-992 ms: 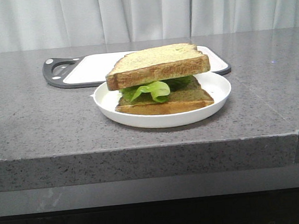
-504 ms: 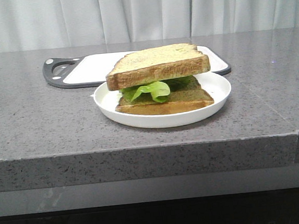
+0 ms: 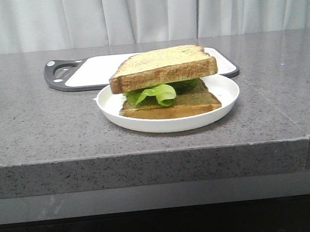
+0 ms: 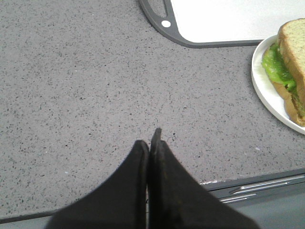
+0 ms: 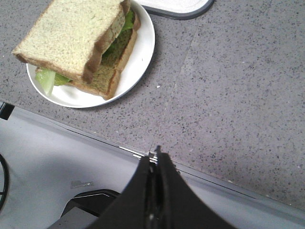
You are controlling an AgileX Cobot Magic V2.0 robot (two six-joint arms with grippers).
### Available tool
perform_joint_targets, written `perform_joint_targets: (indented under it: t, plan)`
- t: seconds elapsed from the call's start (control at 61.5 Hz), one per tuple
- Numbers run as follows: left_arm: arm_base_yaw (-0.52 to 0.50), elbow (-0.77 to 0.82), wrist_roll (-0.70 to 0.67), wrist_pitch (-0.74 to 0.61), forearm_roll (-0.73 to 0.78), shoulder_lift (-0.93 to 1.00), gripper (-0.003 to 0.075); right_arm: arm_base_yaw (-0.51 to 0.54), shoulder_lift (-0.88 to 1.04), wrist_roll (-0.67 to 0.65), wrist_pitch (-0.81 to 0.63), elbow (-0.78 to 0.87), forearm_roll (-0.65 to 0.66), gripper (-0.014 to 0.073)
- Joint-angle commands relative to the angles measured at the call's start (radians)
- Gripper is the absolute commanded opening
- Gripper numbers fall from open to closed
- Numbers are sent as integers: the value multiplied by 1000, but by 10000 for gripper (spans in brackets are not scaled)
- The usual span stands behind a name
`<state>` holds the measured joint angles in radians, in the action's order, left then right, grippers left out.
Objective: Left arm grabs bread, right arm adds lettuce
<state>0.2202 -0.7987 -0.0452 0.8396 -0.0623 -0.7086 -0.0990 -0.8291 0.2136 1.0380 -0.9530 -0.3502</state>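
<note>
The bread (image 3: pixel 163 66), a thick slice with a brown crust, lies on top of the lettuce (image 3: pixel 156 93). The lettuce rests on a thinner matching slice (image 3: pixel 170 108) in a white plate (image 3: pixel 226 96). Neither gripper shows in the front view. My left gripper (image 4: pixel 151 138) is shut and empty over bare counter near the front edge, left of the plate (image 4: pixel 267 95); the bread (image 4: pixel 293 45) and lettuce (image 4: pixel 275 67) show there too. My right gripper (image 5: pixel 155 160) is shut and empty over the counter's front edge, apart from the bread (image 5: pixel 71 33), lettuce (image 5: pixel 47 78) and plate (image 5: pixel 138 57).
A white cutting board with a dark grey rim and handle (image 3: pixel 86 73) lies behind the plate; it also shows in the left wrist view (image 4: pixel 219 19) and the right wrist view (image 5: pixel 176 7). The grey speckled counter ends in a front edge (image 3: pixel 147 154). A curtain hangs behind.
</note>
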Motion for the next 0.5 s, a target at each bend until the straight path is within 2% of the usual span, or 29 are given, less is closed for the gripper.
perform_joint_targets:
  t: [0.0, 0.407, 0.488]
  plan:
    - [-3, -26, -10, -73, -9, 1, -20, 7, 5, -3, -37, -27, -28, -118]
    - [-5, -21, -10, -75, -13, 17, -20, 7, 5, -3, -37, -27, -39, -118]
    - [-43, -3, -10, -142, -4, 82, -20, 7, 5, -3, -37, -27, -39, -118]
